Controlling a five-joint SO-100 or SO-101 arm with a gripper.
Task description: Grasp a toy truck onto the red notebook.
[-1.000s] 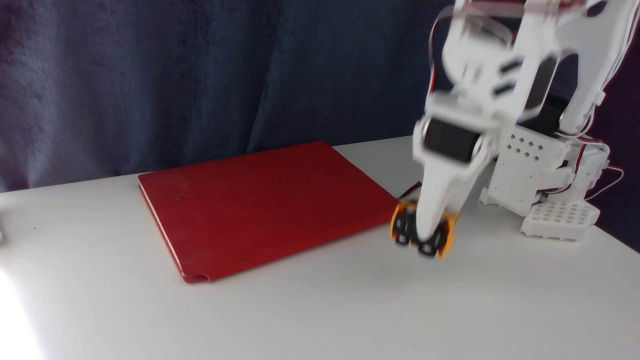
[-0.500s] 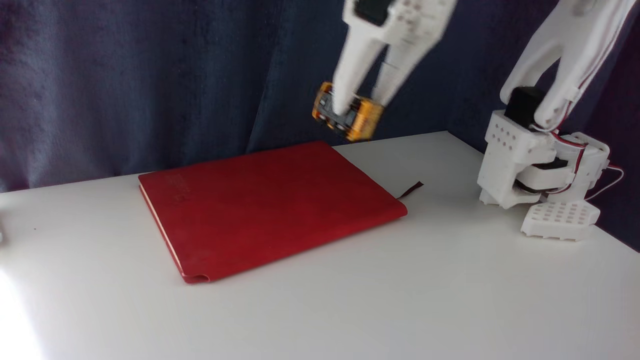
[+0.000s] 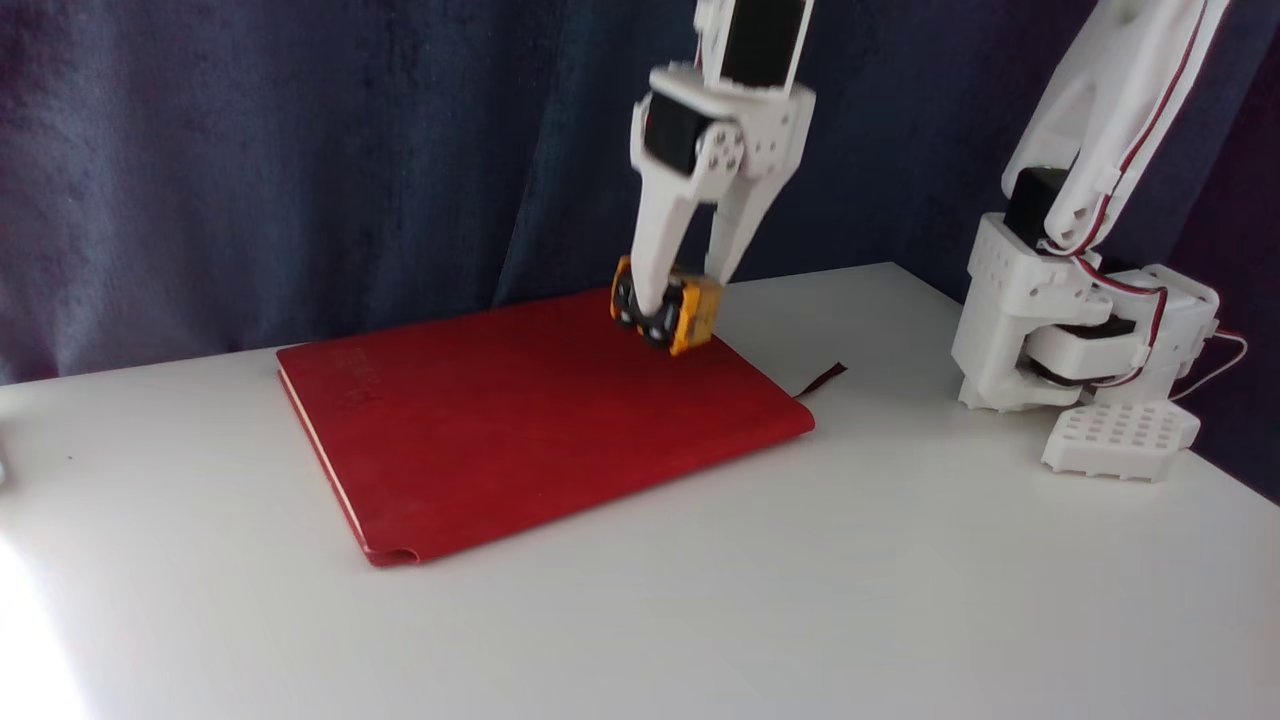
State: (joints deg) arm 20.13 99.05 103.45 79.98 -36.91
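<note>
Below and to the left of the gripper lies the large flat dark red notebook with a soft cover, on the white table. The white two-finger gripper points down and is closed around the tiny orange-yellow boxy toy truck, which hangs tilted, wheels toward the camera, at the far right corner of the cover; contact with it I cannot tell. The truck seems light, hard and smooth, so the flat sides are the best hold. Right of the gripper stands the white arm base
</note>
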